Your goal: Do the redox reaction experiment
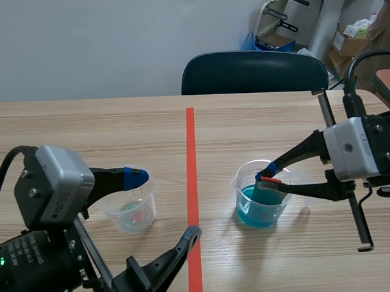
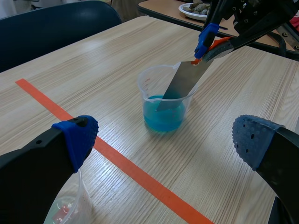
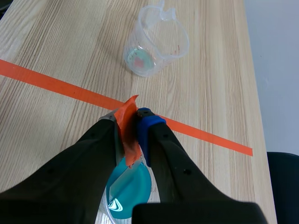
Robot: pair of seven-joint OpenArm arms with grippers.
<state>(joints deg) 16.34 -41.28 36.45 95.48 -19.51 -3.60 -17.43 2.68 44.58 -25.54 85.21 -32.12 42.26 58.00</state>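
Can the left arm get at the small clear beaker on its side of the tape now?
Probably yes. The left gripper is open, the clear beaker sits right beside one finger, and nothing blocks it. It would likely need to shift sideways first.

Left claw (image 2: 166,140) spread wide, right claw (image 3: 137,119) pinched together

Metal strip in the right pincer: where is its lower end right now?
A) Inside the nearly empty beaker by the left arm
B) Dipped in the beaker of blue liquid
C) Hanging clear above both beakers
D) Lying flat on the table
B: the left wrist view shows the metal strip slanting down from the right pincer into the blue liquid inside the beaker.
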